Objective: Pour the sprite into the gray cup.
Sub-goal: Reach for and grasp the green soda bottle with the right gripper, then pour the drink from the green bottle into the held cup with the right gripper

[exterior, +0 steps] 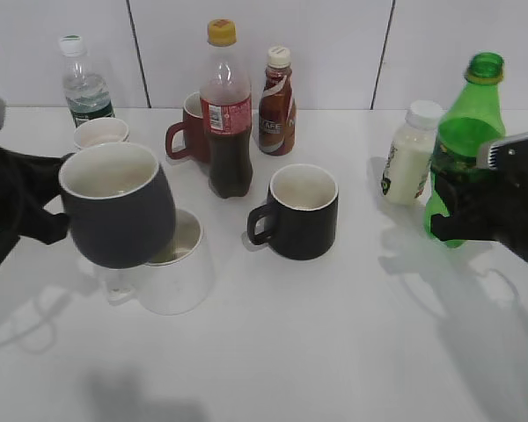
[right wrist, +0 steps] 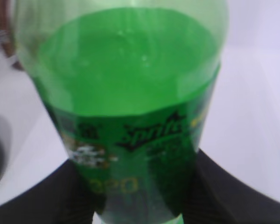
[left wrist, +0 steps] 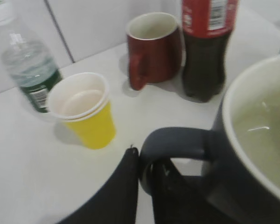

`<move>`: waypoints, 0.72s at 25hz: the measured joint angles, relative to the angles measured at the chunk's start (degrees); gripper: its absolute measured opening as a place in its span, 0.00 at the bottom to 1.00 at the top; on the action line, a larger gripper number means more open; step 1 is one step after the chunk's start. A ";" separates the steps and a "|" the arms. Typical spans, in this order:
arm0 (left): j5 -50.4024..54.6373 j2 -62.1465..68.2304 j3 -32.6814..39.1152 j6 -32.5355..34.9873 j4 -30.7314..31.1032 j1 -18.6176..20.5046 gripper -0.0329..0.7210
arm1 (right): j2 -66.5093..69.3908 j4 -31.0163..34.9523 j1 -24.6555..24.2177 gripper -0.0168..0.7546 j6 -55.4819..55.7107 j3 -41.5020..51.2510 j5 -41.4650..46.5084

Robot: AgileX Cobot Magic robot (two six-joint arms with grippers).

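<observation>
The gray cup [exterior: 119,211] is a charcoal mug with a cream inside. My left gripper [exterior: 44,207] is shut on its handle [left wrist: 177,140] and holds it in the air at the left, tilted a little, above a white mug. Its rim fills the right of the left wrist view [left wrist: 252,140]. The sprite [exterior: 462,141] is a green bottle with a green cap, upright at the right. My right gripper [exterior: 458,215] is shut on its labelled body. The bottle fills the right wrist view [right wrist: 126,107], with my fingers [right wrist: 135,191] on both sides.
A white mug [exterior: 172,264] stands under the gray cup. A black mug [exterior: 299,211], a cola bottle [exterior: 227,110], a red mug [exterior: 187,132], a brown drink bottle [exterior: 277,92], a water bottle [exterior: 84,88], a yellow paper cup [left wrist: 84,109] and a white bottle [exterior: 411,154] stand around.
</observation>
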 joint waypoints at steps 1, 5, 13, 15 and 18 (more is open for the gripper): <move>1.25 0.00 -0.76 0.00 0.00 -0.94 0.11 | -1.54 -0.17 0.65 0.47 -2.80 0.02 1.68; 3.73 0.00 -3.15 0.00 -0.05 -5.65 0.11 | -9.54 4.71 5.42 0.47 -16.45 -0.04 10.35; 9.59 0.19 -7.68 0.00 -0.05 -14.75 0.11 | -15.86 23.16 17.61 0.47 -53.52 -4.84 17.03; 9.97 0.68 -8.76 0.00 -0.05 -16.17 0.11 | -15.86 25.07 19.62 0.47 -60.73 -6.52 17.03; 11.70 1.89 -10.60 -0.05 -0.10 -17.90 0.11 | -15.86 25.41 21.15 0.47 -67.92 -8.73 17.08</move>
